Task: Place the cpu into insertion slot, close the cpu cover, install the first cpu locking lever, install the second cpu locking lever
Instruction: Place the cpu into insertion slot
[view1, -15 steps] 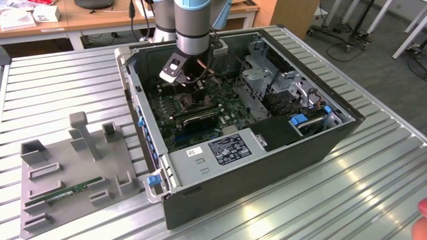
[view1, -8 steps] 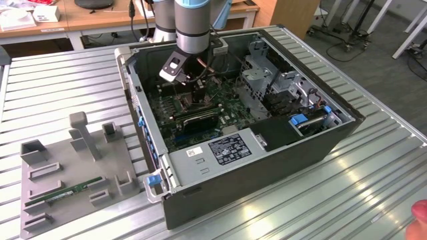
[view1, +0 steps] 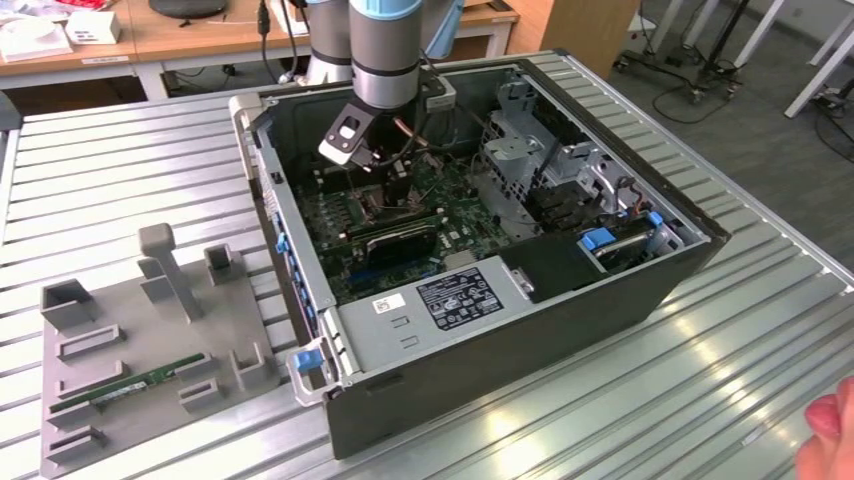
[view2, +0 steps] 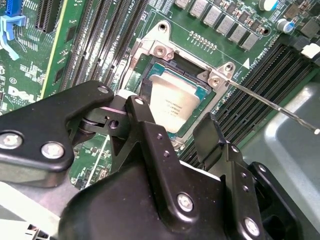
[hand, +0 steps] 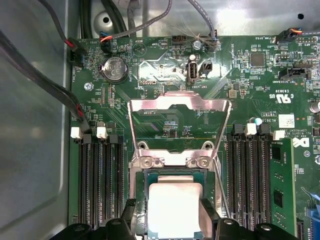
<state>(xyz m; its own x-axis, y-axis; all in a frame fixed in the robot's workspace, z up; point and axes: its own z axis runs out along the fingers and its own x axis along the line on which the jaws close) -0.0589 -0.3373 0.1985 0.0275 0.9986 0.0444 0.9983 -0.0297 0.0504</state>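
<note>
Directly beneath wide-spread tool (view2: 170, 114), cpu (view2: 172, 100) seated in socket (view2: 145, 47), cpu cover (hand: 180, 99) open

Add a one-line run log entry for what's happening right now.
cpu: in socket | cpu cover: open, tilted up | locking lever: unlatched, sticking out | pincer: low over cpu

A: Count at the socket?
B: One cpu (hand: 175, 207). One cpu cover (hand: 145, 107). Two screws (hand: 146, 162) along its hinge bar. One coin cell (hand: 115, 68).
A: Memory slot banks?
B: Two memory slot banks (hand: 102, 185).
A: Wider scene?
B: One arm (view1: 390, 50), one computer case (view1: 534, 330), one grey tray (view1: 147, 340), one green memory stick (view1: 130, 384)
</note>
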